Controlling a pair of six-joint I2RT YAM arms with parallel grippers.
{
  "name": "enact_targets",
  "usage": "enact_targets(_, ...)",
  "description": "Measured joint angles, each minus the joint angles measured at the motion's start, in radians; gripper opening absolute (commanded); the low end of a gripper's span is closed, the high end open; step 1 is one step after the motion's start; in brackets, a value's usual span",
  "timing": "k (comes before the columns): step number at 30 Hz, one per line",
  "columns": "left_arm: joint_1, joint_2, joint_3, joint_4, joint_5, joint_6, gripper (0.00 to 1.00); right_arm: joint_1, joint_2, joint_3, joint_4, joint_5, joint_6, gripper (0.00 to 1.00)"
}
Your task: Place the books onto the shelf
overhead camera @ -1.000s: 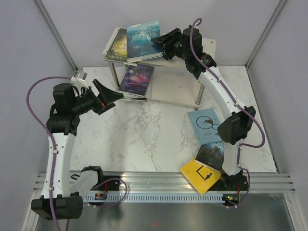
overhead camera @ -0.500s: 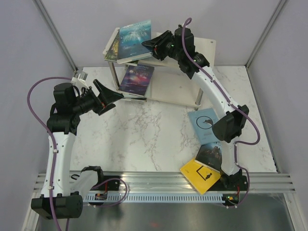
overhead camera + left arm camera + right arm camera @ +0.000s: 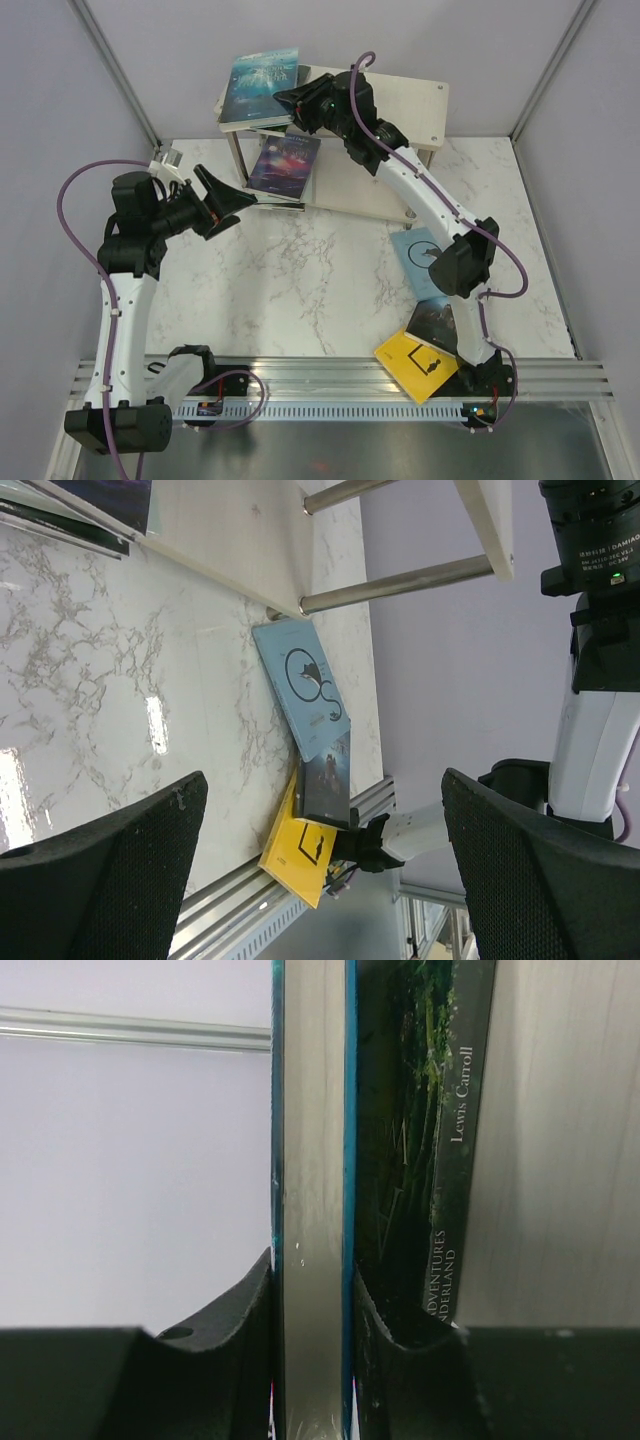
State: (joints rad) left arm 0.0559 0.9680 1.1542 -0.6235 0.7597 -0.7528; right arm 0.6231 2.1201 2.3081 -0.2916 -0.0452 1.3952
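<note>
Placement step in hand. The teal book (image 3: 258,85) is pinched by its edge in the right gripper (image 3: 290,100). It is held at the left end of the shelf (image 3: 405,95) top board, over a green book (image 3: 410,1110) (seemingly resting on it, though contact is hidden). A release and a clean withdrawal are called for next. The left gripper (image 3: 235,200) is spread wide and hangs idle over the table (image 3: 320,270). A pale blue book (image 3: 425,255), a dark book (image 3: 440,320) and a yellow book (image 3: 415,362) lie unshelved.
</note>
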Motion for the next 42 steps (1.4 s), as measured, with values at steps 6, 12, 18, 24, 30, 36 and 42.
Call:
enact_targets(6,0.000,0.111,0.086,-0.014,-0.042,0.000,0.93,0.008,-0.042,-0.064,0.065,0.027,0.009,0.98)
enact_targets(12,0.000,0.296,0.238,-0.019,-0.105,0.000,0.88,-0.008,-0.085,-0.113,0.060,0.002,-0.006,0.98)
enact_targets(18,0.000,0.424,0.375,-0.024,-0.135,0.009,0.86,-0.031,-0.133,-0.174,0.021,-0.047,-0.049,0.98)
enact_targets(24,0.000,0.532,0.491,-0.029,-0.158,0.018,0.86,-0.038,-0.140,-0.187,0.021,-0.100,-0.075,0.98)
enact_targets(30,0.000,0.584,0.554,-0.027,-0.184,0.023,0.86,-0.040,-0.140,-0.187,0.016,-0.146,-0.092,0.98)
enact_targets(36,0.009,0.626,0.619,-0.034,-0.210,0.033,0.87,-0.053,-0.144,-0.201,0.024,-0.203,-0.108,0.98)
enact_targets(42,0.020,0.658,0.655,-0.034,-0.224,0.037,0.87,-0.098,-0.178,-0.245,0.037,-0.252,-0.126,0.98)
